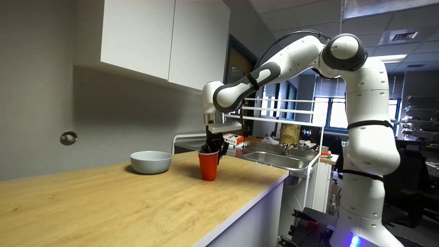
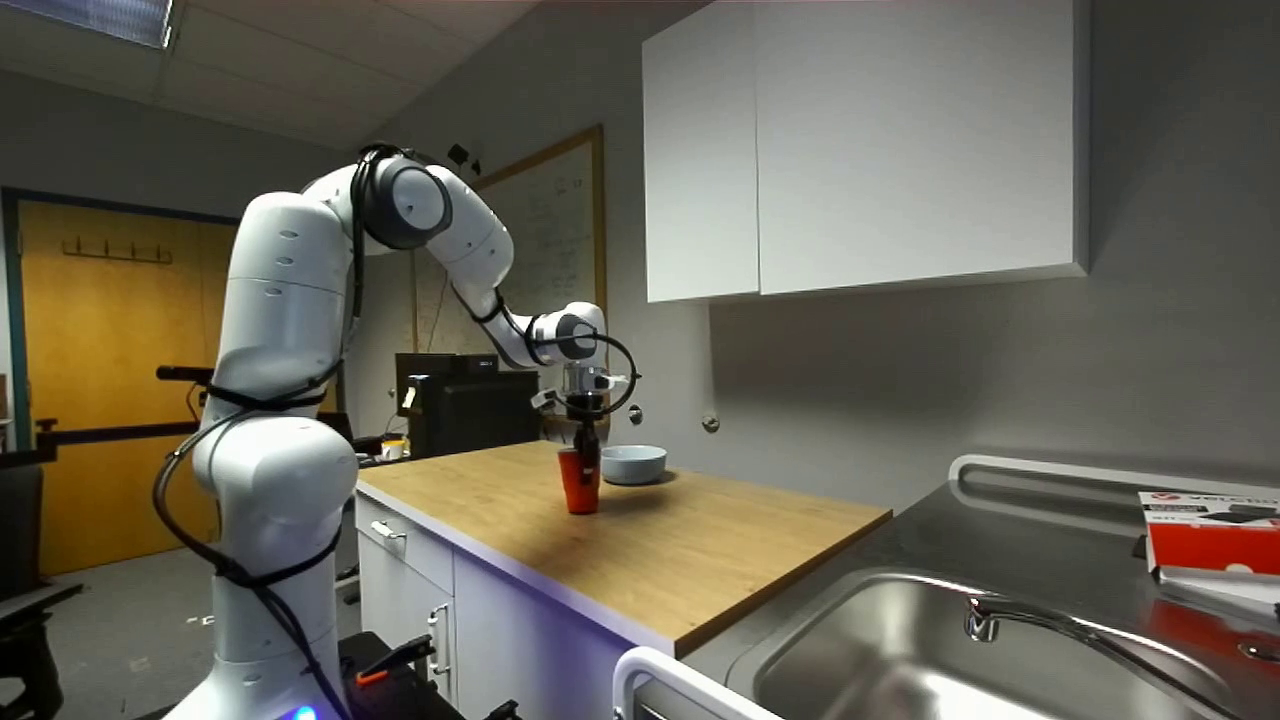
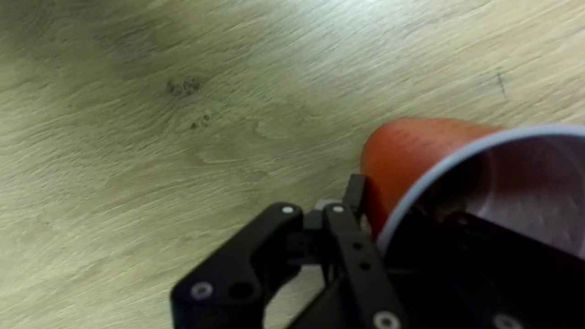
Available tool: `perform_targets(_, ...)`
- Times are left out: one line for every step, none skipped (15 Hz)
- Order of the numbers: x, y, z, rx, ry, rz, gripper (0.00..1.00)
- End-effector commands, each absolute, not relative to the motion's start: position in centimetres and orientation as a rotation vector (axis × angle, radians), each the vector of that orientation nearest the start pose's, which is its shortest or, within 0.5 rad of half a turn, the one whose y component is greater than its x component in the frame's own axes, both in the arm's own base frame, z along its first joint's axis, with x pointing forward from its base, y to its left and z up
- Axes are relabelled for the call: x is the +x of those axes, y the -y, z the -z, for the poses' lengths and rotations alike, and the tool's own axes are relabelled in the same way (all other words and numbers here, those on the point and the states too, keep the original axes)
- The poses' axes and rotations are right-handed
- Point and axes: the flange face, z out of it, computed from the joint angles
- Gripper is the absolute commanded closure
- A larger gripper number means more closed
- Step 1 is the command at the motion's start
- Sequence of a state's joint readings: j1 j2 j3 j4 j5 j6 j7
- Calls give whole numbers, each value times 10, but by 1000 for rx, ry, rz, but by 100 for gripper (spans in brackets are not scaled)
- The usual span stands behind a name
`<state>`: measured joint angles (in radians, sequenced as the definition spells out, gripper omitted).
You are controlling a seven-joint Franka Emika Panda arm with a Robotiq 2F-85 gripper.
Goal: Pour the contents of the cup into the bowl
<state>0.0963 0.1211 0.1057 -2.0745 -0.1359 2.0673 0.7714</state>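
Upright red cup (image 1: 208,167) near grey bowl (image 1: 151,163)

In an exterior view, I look along the tabletop (image 1: 113,212) toward the sink (image 1: 276,157). From beside the sink, an exterior view faces roughly the opposite way, to the whiteboard (image 2: 545,225). Both exterior views share the arm (image 1: 367,85), cup (image 1: 208,168) and bowl (image 1: 151,163). My wrist view looks down past the tool (image 3: 397,203), very near.
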Motion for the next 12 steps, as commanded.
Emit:
perform_targets(550,-103,-363,-3232,-867,-75,95)
perform_targets(551,-102,-363,-3243,-883,-56,95)
perform_targets(551,-102,-364,-3254,-896,-33,95)
perform_targets(551,-112,-381,-3262,-938,7,95)
perform_targets(552,-114,-384,-3274,-966,29,95)
perform_targets(555,-124,-391,-3277,-1003,60,95)
perform_targets(556,-133,-397,-3280,-1028,86,95)
perform_targets(561,-144,-405,-3277,-1064,121,95)
perform_targets(562,-153,-412,-3277,-1082,148,95)
perform_targets(566,-161,-419,-3273,-1108,176,95)
perform_targets(570,-169,-425,-3271,-1128,198,95)
perform_targets(573,-175,-431,-3274,-1148,222,95)
